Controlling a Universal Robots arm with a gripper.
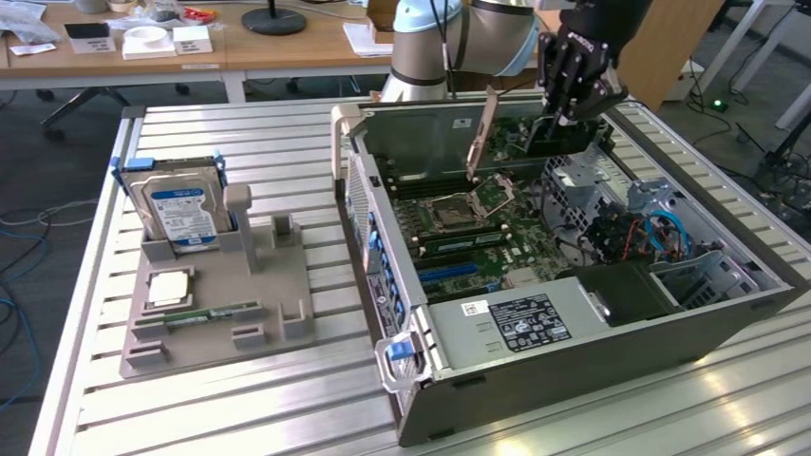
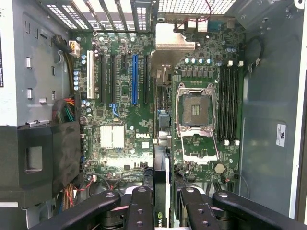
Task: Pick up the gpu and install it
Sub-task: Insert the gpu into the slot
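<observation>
My gripper (image 1: 567,112) hangs over the far end of the open computer case (image 1: 609,366) and is shut on the gpu (image 1: 559,139), a dark flat card that stands on edge above the motherboard (image 1: 488,242). In the wrist view the gpu (image 2: 162,160) shows edge-on between my black fingers (image 2: 139,203), with its silver bracket (image 2: 172,40) at the far end; my gripper (image 2: 162,194) holds it near the end with the fan. The card hovers just beside the long blue slot (image 2: 135,79) and the CPU socket (image 2: 195,110). I cannot tell whether it touches the board.
A grey holder (image 1: 260,285) at the exterior view's left carries a blue-labelled hard drive (image 1: 178,211), a small chip (image 1: 169,288) and a narrow green memory stick (image 1: 211,313). Case walls, a drive cage (image 1: 595,180), cables (image 1: 659,233) and the power supply (image 1: 533,318) ring the motherboard.
</observation>
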